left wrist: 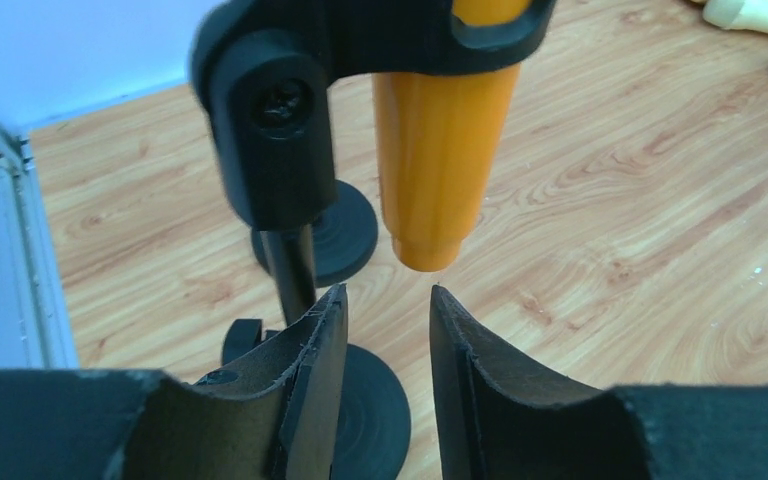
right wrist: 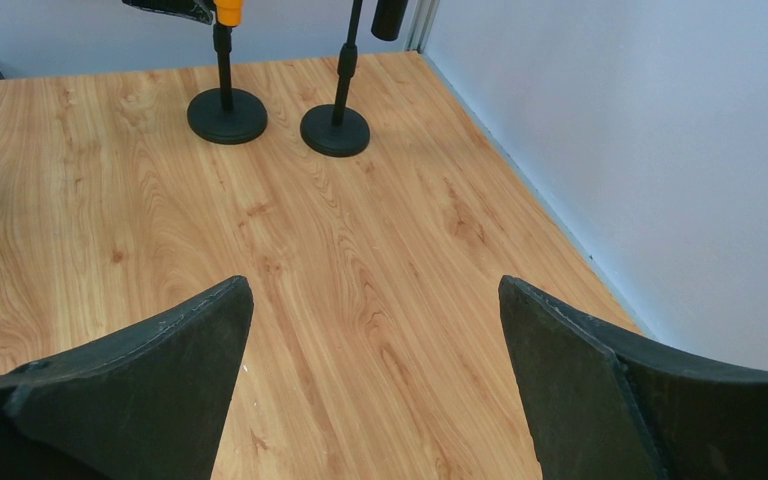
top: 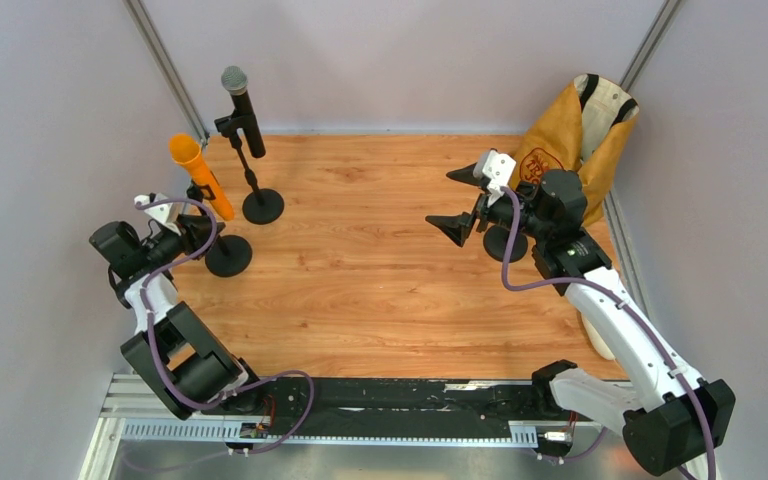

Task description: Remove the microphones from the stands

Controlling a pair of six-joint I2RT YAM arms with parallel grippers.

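Note:
An orange microphone [top: 198, 172] leans in the black clip of its stand [top: 228, 255] at the left of the wooden table. In the left wrist view its orange handle [left wrist: 440, 150] hangs from the clip [left wrist: 280, 120], with its lower end just beyond my fingertips. My left gripper [left wrist: 388, 300] is partly open with nothing between the fingers, and sits close beside the stand's pole [left wrist: 290, 270]. In the top view the left gripper [top: 203, 232] is right under the microphone. My right gripper [top: 465, 200] hangs wide open over the table's right half, holding nothing.
A black microphone with a grey head [top: 243, 110] sits in a second stand [top: 263, 206] just behind the first. A tan bag [top: 575, 135] leans in the back right corner. Grey walls close in the table on three sides.

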